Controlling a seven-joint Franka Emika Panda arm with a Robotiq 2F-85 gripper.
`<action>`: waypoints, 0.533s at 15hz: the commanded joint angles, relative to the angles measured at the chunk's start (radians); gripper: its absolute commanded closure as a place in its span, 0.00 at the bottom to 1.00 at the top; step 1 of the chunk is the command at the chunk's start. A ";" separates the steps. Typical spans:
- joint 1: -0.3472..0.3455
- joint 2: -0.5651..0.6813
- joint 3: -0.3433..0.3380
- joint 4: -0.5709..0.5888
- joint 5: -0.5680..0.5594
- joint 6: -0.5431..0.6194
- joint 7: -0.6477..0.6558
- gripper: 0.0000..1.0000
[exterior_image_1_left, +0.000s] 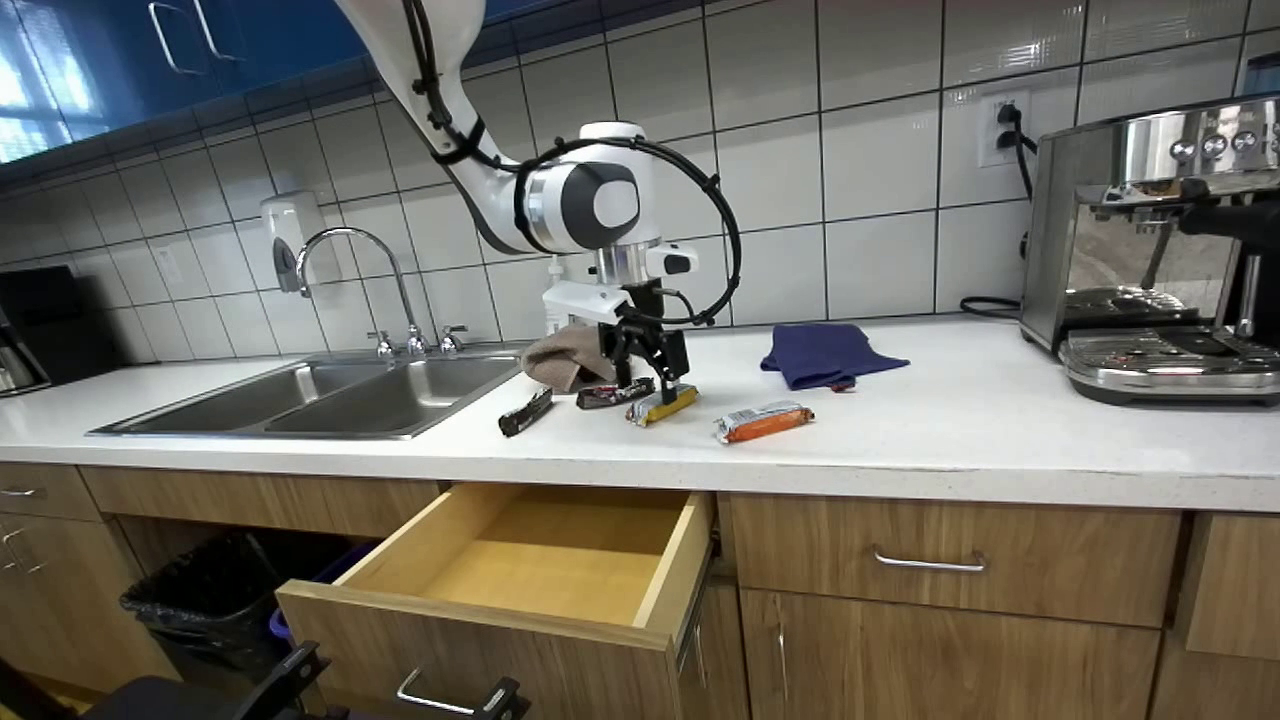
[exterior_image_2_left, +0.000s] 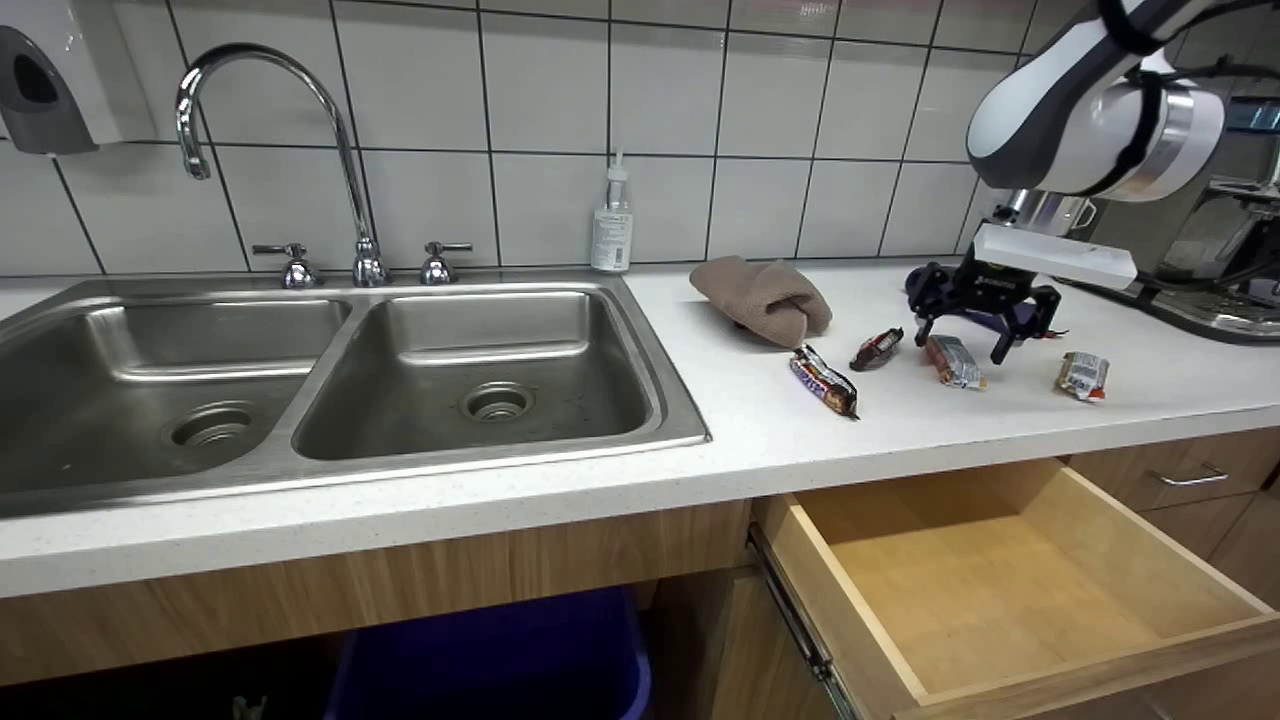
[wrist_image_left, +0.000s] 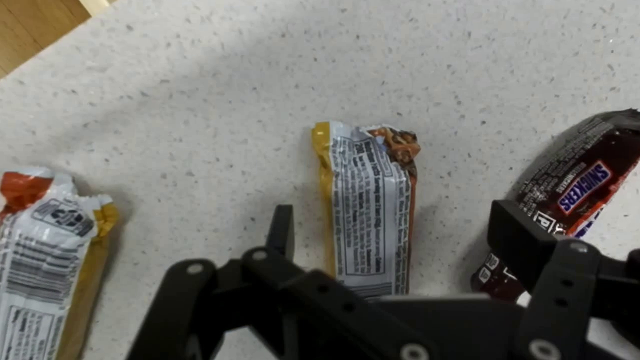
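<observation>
My gripper (wrist_image_left: 395, 225) points down over the counter, its fingers wide apart. Between them in the wrist view lies a yellow-edged snack bar (wrist_image_left: 372, 210) with white label, a gap on each side; its near end is hidden by the gripper. In both exterior views the gripper (exterior_image_1_left: 646, 386) stands over this yellow bar (exterior_image_1_left: 664, 405). A dark Snickers bar (wrist_image_left: 580, 185) lies partly behind the right finger; whether they touch I cannot tell. An orange-wrapped bar (exterior_image_1_left: 765, 422) lies apart on the other side. Another dark bar (exterior_image_2_left: 825, 382) rests closer to the sink.
A crumpled brown cloth (exterior_image_2_left: 765, 297) sits behind the dark bars. Further along are a navy cloth (exterior_image_1_left: 830, 352) and a coffee machine (exterior_image_1_left: 1180, 250). Below the counter edge a wooden drawer (exterior_image_1_left: 660, 570) is pulled out. A double sink (exterior_image_2_left: 680, 420) and soap bottle (exterior_image_2_left: 612, 238) stand beside.
</observation>
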 joint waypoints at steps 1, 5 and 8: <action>-0.014 0.034 0.003 0.062 -0.011 -0.054 0.032 0.00; -0.017 0.053 0.002 0.085 -0.011 -0.065 0.035 0.00; -0.020 0.063 0.004 0.099 -0.010 -0.074 0.031 0.26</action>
